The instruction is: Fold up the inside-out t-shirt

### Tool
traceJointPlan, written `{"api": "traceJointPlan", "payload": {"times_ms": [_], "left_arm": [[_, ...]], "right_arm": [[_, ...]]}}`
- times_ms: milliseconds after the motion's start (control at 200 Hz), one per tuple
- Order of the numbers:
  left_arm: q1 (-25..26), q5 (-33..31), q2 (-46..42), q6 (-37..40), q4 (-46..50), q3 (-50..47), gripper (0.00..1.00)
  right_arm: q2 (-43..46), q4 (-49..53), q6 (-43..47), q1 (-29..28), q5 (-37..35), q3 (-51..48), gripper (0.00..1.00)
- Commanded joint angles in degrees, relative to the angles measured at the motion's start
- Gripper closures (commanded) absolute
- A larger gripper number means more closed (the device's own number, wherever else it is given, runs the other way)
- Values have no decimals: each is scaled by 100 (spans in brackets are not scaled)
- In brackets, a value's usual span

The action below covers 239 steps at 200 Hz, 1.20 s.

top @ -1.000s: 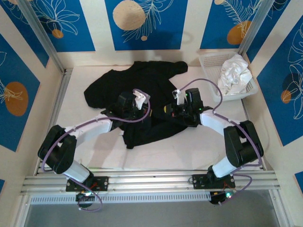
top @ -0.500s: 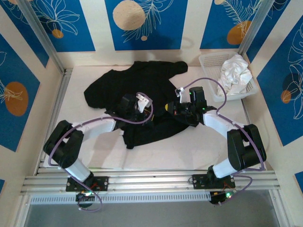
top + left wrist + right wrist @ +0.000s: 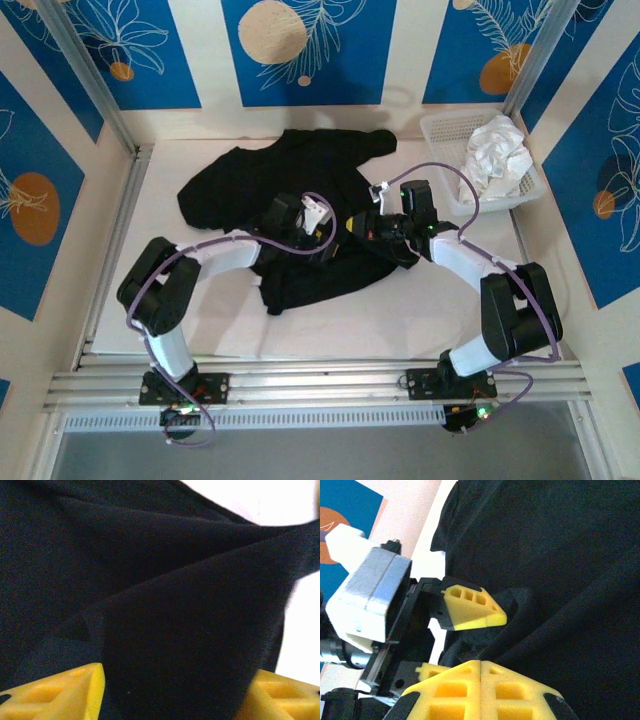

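Left arm: my white-and-black left arm (image 3: 215,258) reaches from the near left corner in toward the middle of the flat white tabletop (image 3: 420,310).
Left pincer: my left pincer (image 3: 335,238) sits low over the near half of the cloth. In the left wrist view its two yellow moulded fingertips (image 3: 55,692) stand wide apart with a dark fold lying loose between them, so it is open and grips nothing.
Task thing: the black soft cloth t-shirt (image 3: 290,175) lies crumpled across the middle of the tabletop. Its bulk is spread toward the far left, one sleeve-like flap reaches the far centre, and a narrower tail hangs toward the near edge under both my wrists.
Cloth up close: broad creases run diagonally, with bare white surface showing at the upper right of the left wrist view.
Right pincer: my right pincer (image 3: 480,680) points left, just beside the left one. Its yellow pads are pressed flat together, closed. A ridge of black cloth runs right up to the tips, but I cannot tell whether any is pinched.
Right arm: it comes in from the near right.
Far right: a white plastic mesh basket (image 3: 432,135) holds a crumpled white cloth garment (image 3: 495,150), well apart from the t-shirt.
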State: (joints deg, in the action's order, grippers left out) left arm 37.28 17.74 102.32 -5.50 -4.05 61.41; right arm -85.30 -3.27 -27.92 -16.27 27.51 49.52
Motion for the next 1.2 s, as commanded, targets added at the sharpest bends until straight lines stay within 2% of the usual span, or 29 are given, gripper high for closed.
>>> {"api": "traceJointPlan", "payload": {"times_ms": [0,80,135,170,200,240,275,325,355,420,490,560,760,945,1190], "left_arm": [[31,-107,162,122,63,215,39],[29,22,222,63,28,304,52],[19,140,198,-10,-2,327,72],[15,199,145,-100,-31,319,87],[4,256,63,-183,-42,304,95],[-10,361,-67,-297,-43,275,100],[-18,406,-195,-379,-32,259,100],[-36,431,-381,-506,74,232,100],[-53,437,-505,-554,173,226,100],[-103,454,-738,-631,402,224,100],[-172,503,-972,-715,559,221,100],[-214,517,-1132,-742,796,315,100],[-240,462,-1326,-659,1818,866,100],[-244,509,-1558,-643,2378,1103,100],[-240,476,-1953,-557,2680,1137,100]], "right_arm": [[20,148,-29,56,203,129,100],[34,163,-54,87,161,107,100],[64,330,-58,107,-97,122,100],[110,616,-18,107,-510,165,100],[154,941,17,85,-981,222,88],[235,1283,116,45,-1566,251,70],[363,1380,270,-9,-1944,165,56],[676,1178,549,-193,-2269,-136,42],[901,919,782,-351,-2305,-398,27],[1473,97,1321,-875,-2243,-1086,17],[1891,-668,1856,-1590,-2600,-1712,17],[1929,-1086,2139,-2100,-2942,-1980,19],[839,-2089,2487,-2964,-3508,-1919,27],[-178,-3135,2474,-3032,-4018,-1822,32],[-778,-3590,2794,-2805,-4518,-1508,39]]}}
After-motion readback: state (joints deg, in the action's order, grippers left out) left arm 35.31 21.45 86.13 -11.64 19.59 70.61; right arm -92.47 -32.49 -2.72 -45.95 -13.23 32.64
